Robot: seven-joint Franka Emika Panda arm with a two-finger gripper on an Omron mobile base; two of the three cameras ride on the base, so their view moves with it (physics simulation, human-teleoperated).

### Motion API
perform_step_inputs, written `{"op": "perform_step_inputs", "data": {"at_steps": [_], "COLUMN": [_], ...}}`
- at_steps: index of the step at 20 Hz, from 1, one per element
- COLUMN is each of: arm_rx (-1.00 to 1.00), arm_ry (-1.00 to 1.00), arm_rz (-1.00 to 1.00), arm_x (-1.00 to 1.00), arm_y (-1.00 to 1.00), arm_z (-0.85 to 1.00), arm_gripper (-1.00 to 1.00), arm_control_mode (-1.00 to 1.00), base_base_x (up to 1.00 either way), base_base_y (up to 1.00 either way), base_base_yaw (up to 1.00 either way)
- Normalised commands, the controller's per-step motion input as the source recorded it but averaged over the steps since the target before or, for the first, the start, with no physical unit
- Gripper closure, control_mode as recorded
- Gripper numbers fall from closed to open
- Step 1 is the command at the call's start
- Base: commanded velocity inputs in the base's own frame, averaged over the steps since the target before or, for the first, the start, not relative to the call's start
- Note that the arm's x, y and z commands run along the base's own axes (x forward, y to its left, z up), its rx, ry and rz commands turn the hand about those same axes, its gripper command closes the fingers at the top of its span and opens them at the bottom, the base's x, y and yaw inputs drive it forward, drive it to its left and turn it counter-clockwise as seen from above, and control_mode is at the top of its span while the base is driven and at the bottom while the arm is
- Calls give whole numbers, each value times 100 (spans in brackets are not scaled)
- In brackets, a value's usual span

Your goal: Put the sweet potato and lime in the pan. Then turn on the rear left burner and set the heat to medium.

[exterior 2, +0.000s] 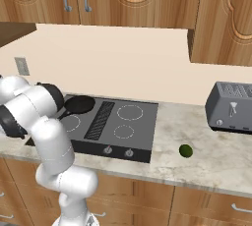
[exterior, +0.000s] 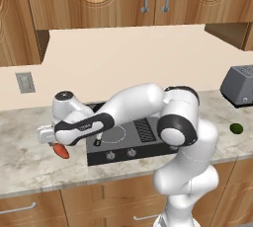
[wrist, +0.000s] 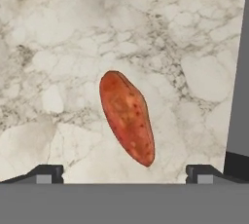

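From the hand view, the sweet potato [wrist: 127, 118] lies on the marbled bench [wrist: 58, 47] between the fingertips [wrist: 46, 173] of the gripper [wrist: 124, 174], whose jaws stand wide apart and grip nothing. The left base view shows the arm bent low over the bench left of the stove [exterior: 128, 142], the sweet potato [exterior: 61, 150] just beneath the hand. The right base view reveals the pan [exterior 2: 78, 104] on the rear left burner, and the lime [exterior 2: 185, 151] right of the stove [exterior 2: 110, 127], before the toaster [exterior 2: 231, 107].
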Motion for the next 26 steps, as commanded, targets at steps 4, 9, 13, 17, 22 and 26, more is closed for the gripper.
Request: {"op": "perform_step_inputs", "data": {"at_steps": [4,9,13,17,22,26], "arm_rx": [-2,0,0,0,0,0], "arm_ry": [0,0,0,0,0,0], "arm_rz": [-5,-3,0,0,0,0], "arm_x": [7,2,11,24,10,2], "arm_y": [-2,-3,3,1,11,21], "arm_z": [-26,-14,-23,-22,-3,-1], "arm_gripper": [-100,-100,-100,-100,-100,-100], "arm_control_mode": [-100,-100,-100,-100,-100,-100], "base_base_x": [0,0,0,0,0,0], "base_base_y": [0,0,0,0,0,0], "base_base_yaw": [0,0,0,0,0,0]}}
